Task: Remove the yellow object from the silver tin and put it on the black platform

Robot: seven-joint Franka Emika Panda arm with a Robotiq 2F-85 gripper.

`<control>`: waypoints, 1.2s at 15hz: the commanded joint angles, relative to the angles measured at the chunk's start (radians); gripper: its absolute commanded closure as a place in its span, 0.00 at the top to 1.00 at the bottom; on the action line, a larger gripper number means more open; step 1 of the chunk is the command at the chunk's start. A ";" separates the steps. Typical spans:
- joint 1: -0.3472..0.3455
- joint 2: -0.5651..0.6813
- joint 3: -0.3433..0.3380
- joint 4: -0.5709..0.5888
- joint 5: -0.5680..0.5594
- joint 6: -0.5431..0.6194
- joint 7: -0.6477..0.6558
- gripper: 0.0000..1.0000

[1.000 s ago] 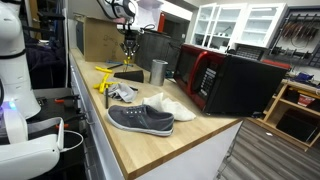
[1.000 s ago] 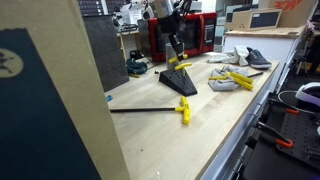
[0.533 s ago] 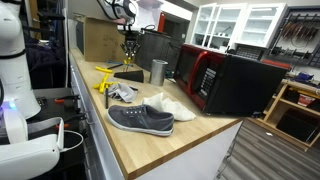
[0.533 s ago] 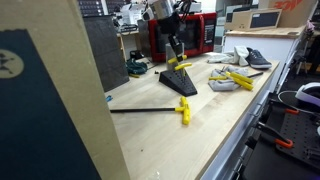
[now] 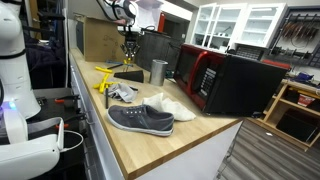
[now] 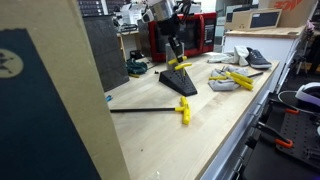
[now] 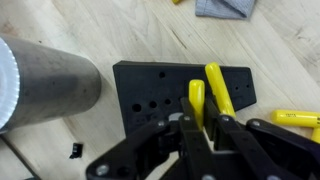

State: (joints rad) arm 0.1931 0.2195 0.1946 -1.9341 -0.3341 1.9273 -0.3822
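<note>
My gripper (image 7: 200,122) is shut on the yellow object (image 7: 197,100), a slim yellow plastic piece that sticks out past the fingertips over the black platform (image 7: 150,95). The platform is a low black slab with small holes. The silver tin (image 7: 40,85) stands just beside the platform. In both exterior views the gripper (image 5: 128,52) (image 6: 175,50) hangs straight above the platform (image 5: 127,75) (image 6: 180,82), and the yellow object (image 6: 180,64) is just over its top. The tin (image 5: 158,71) stands next to the platform on the wooden bench.
A grey shoe (image 5: 140,119) and a white cloth (image 5: 172,104) lie nearer the front. Loose yellow tools (image 5: 105,70) (image 6: 234,78) lie on the bench. A black rod with a yellow handle (image 6: 150,110) lies nearby. A big black appliance with a red door (image 5: 225,82) stands behind.
</note>
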 commanded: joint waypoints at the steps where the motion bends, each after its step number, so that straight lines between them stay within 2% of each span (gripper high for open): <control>1: 0.004 -0.030 0.006 -0.039 -0.011 0.024 0.006 0.41; 2: 0.005 -0.037 0.008 -0.047 -0.009 0.024 0.002 0.42; 3: 0.005 -0.047 0.012 -0.058 -0.008 0.024 -0.007 0.47; 10: 0.005 -0.116 0.030 -0.107 0.007 0.021 -0.068 0.99; 14: -0.007 -0.153 0.022 -0.096 0.070 0.024 -0.069 1.00; 16: -0.022 -0.169 0.009 -0.095 0.149 0.017 -0.062 1.00; 17: -0.029 -0.161 0.002 -0.083 0.186 0.012 -0.062 0.90; 18: -0.035 -0.154 -0.006 -0.076 0.214 0.009 -0.059 0.74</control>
State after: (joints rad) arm 0.1807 0.0806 0.2075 -2.0043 -0.2007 1.9277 -0.4265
